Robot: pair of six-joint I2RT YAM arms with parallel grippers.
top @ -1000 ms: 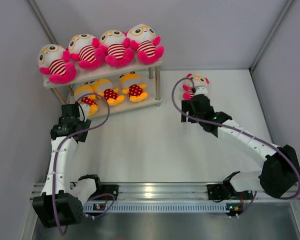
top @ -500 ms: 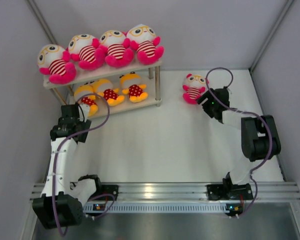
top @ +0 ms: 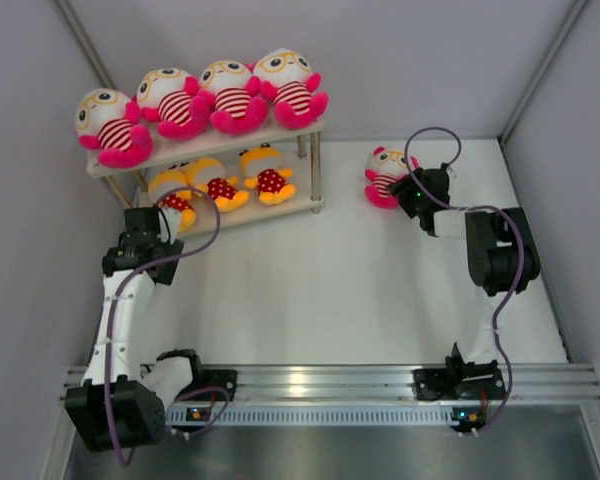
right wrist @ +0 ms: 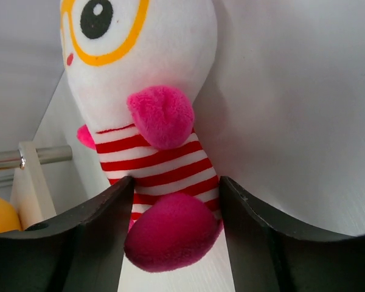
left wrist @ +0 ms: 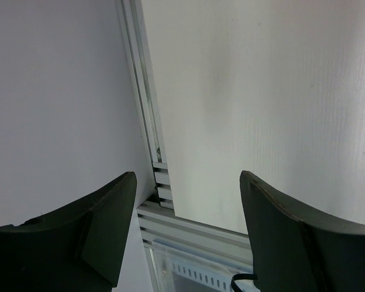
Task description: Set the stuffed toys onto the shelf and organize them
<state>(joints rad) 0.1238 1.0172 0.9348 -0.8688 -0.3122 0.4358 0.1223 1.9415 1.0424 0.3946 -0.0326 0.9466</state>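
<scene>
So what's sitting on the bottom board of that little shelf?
Three orange-yellow plush toys in red polka-dot outfits. The top board covers whatever lies behind them.

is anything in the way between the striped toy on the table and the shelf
Nothing visible stands on the table between the loose striped plush and the shelf. The right gripper flanks it; four striped plush already fill the top tier.

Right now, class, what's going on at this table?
A two-armed robot is putting stuffed toys on a shelf. Four striped toys sit on the top board and three orange toys below. The fifth striped toy sits on the table, the right gripper straddling its body; whether it squeezes is unclear. The left gripper hangs open near the shelf.
</scene>
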